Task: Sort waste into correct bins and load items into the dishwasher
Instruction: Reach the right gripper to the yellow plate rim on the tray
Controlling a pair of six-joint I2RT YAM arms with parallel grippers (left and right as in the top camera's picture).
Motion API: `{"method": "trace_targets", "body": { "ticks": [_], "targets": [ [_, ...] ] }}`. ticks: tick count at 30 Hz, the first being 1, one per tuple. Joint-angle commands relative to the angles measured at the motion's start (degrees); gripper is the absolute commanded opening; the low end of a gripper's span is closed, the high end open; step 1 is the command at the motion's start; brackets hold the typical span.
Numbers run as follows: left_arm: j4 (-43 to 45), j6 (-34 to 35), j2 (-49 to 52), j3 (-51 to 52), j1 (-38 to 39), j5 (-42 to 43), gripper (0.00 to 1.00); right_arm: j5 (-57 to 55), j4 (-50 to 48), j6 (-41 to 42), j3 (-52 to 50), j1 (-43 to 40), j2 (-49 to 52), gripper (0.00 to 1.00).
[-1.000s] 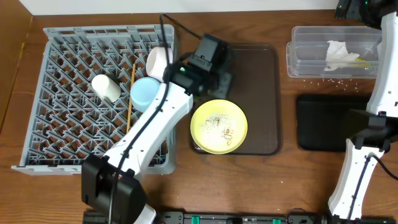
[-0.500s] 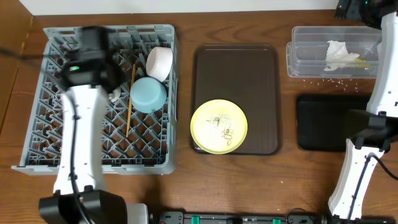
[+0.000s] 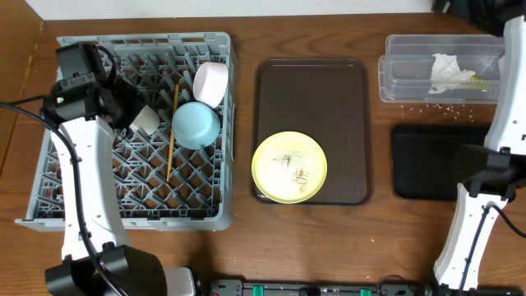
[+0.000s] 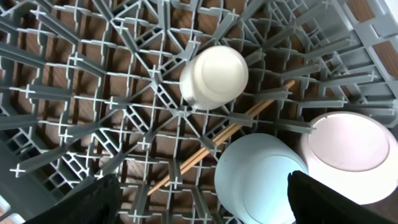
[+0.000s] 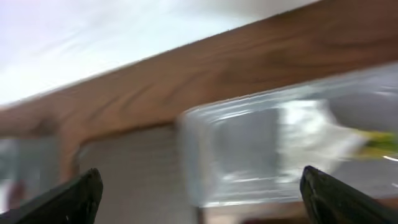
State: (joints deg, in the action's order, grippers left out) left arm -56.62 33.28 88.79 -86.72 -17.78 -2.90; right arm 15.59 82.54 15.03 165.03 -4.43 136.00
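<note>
The grey dish rack (image 3: 90,185) holds a small white cup (image 3: 146,117), a light blue bowl (image 3: 196,124), a white bowl (image 3: 210,83) and chopsticks (image 3: 172,136). My left gripper (image 3: 122,107) hovers over the rack beside the cup, open and empty (image 4: 199,211). The left wrist view shows the cup (image 4: 214,76), blue bowl (image 4: 261,180), white bowl (image 4: 351,149) and chopsticks (image 4: 217,140). The yellow plate (image 3: 288,167), with some scraps, lies on the brown tray. The clear tub (image 3: 407,78) holds the napkin (image 3: 446,72) and wrapper (image 3: 481,80). My right gripper (image 5: 199,205) is open, above the tub (image 5: 249,155), blurred.
The dark brown serving tray (image 3: 320,90) lies in the middle. The black tray (image 3: 427,160) sits at the right, below the tub. Rice-like bits (image 3: 444,105) are scattered on the table in front of the tub. The right arm (image 3: 509,99) stands along the right edge.
My left arm has swung from over the brown tray leftward across the rack and now sits at the rack's upper left by the cup. The dishes and plate have not moved.
</note>
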Motion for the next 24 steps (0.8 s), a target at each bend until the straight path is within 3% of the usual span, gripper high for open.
{"method": "trace_targets", "body": {
  "ticks": [1, 4, 7, 11, 16, 20, 24],
  "targets": [
    [-0.13, 0.70, -0.02, 0.02, -0.15, 0.57, 0.86, 16.15, 1.38, -9.07, -2.51, 4.63, -0.85, 0.99],
    [-0.13, 0.70, -0.02, 0.02, -0.15, 0.57, 0.87, 12.39, 1.92, -9.55, -6.91, 10.40, -0.85, 0.99],
    [-0.13, 0.70, -0.02, 0.02, -0.15, 0.57, 0.87, 6.80, 1.14, -10.14, -12.92, 16.52, -0.85, 0.88],
    [-0.13, 0.68, -0.02, 0.02, -0.15, 0.57, 0.88, 0.39, -1.66, -18.71, -23.32, 25.44, -0.85, 0.84],
    [-0.13, 0.70, -0.02, 0.02, -0.15, 0.57, 0.88, -12.02, -6.36, -18.93, -34.45, 34.56, -0.85, 0.57],
    [-0.13, 0.70, -0.02, 0.02, -0.15, 0.57, 0.88, -15.58, -8.41, -18.95, -39.32, 38.07, -0.85, 0.44],
    [-0.13, 0.70, -0.02, 0.02, -0.15, 0.57, 0.88, -15.78, -9.68, -18.95, -42.56, 38.97, -0.85, 0.44]
  ]
}}
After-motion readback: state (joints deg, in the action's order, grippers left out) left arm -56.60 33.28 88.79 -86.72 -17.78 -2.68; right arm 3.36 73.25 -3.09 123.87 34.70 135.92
